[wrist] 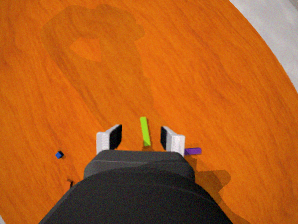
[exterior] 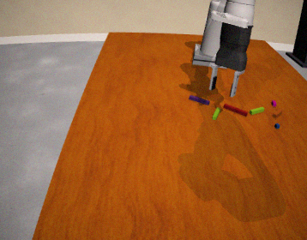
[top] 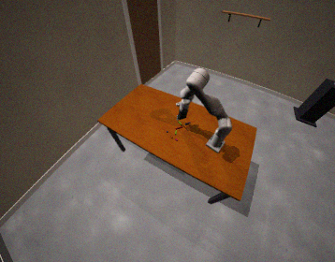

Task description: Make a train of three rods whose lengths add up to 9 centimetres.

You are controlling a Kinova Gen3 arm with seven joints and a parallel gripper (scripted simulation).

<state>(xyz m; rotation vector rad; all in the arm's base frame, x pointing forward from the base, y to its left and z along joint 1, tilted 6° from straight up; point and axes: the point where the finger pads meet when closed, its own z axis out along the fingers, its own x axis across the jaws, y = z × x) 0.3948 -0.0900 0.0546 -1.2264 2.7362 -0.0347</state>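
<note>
Several small rods lie on the orange table. In the exterior view I see a purple rod (exterior: 199,99), a lime rod (exterior: 216,113), a dark red rod (exterior: 235,110), a second lime-green rod (exterior: 256,111), a magenta piece (exterior: 273,103) and a blue piece (exterior: 277,126). My gripper (exterior: 224,87) is open and empty, hanging above the table just behind the lime and red rods. In the wrist view the lime rod (wrist: 144,131) shows between the open fingers, below them. The purple rod (wrist: 193,151) lies to the right and the blue piece (wrist: 59,155) to the left.
A small brownish-orange piece (exterior: 277,114) lies between the magenta and blue pieces, hard to tell from the table. The arm's base (top: 215,142) stands on the table behind the rods. The arm's shadow (exterior: 234,176) falls in front of the rods.
</note>
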